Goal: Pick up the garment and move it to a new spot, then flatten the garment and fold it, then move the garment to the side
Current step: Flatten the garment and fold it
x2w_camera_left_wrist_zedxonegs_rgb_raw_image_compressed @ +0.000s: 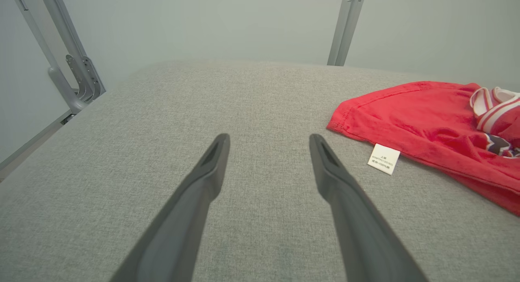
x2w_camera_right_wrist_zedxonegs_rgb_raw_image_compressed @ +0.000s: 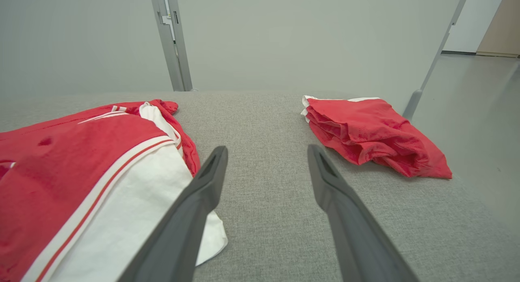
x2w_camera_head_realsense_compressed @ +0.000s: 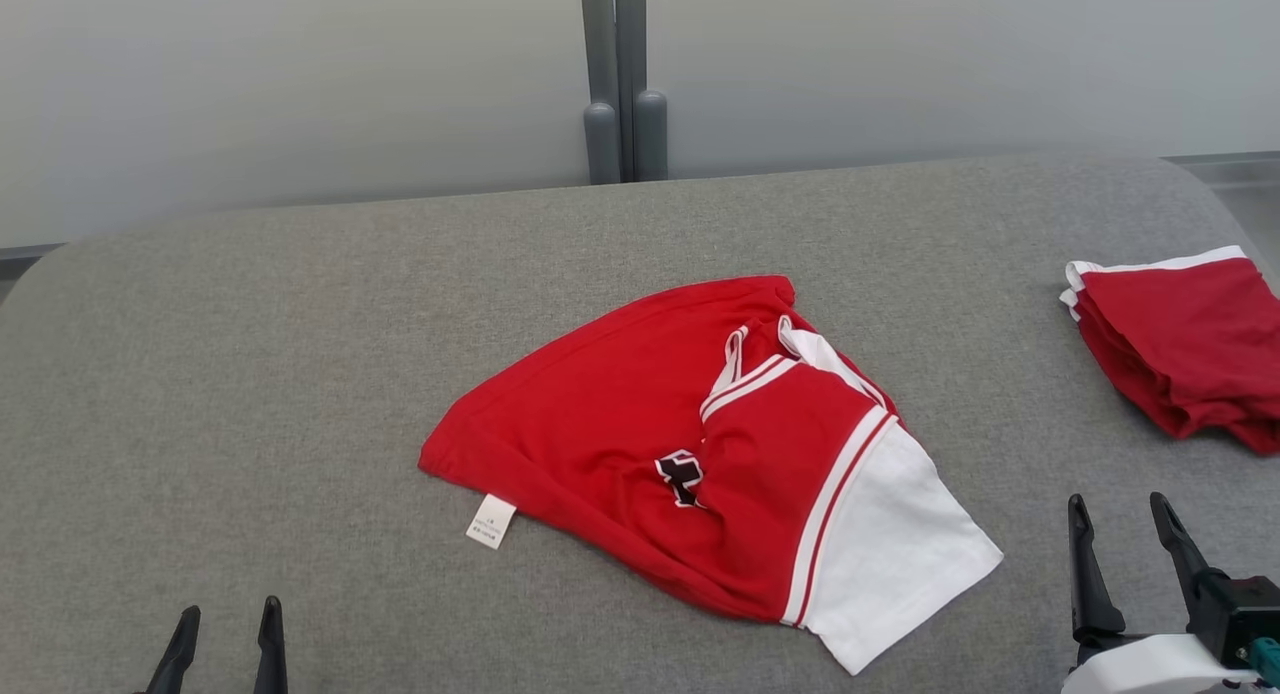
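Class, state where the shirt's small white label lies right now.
In the head view, the label sticks out from the shirt's lower-left hem onto the grey surface, ahead and right of the left gripper.

**Setting: laboratory or test bay**

Padded bench (x2w_camera_head_realsense_compressed: 300,374), grey woven cover, rounded corners. Plain pale wall panels (x2w_camera_head_realsense_compressed: 250,74) behind, with grey metal posts (x2w_camera_head_realsense_compressed: 620,74). Bare grey floor (x2w_camera_right_wrist_zedxonegs_rgb_raw_image_compressed: 479,91). On the bench: one red-and-white garment (x2w_camera_head_realsense_compressed: 700,444), loose; one folded red garment (x2w_camera_head_realsense_compressed: 1180,344) at the right edge.
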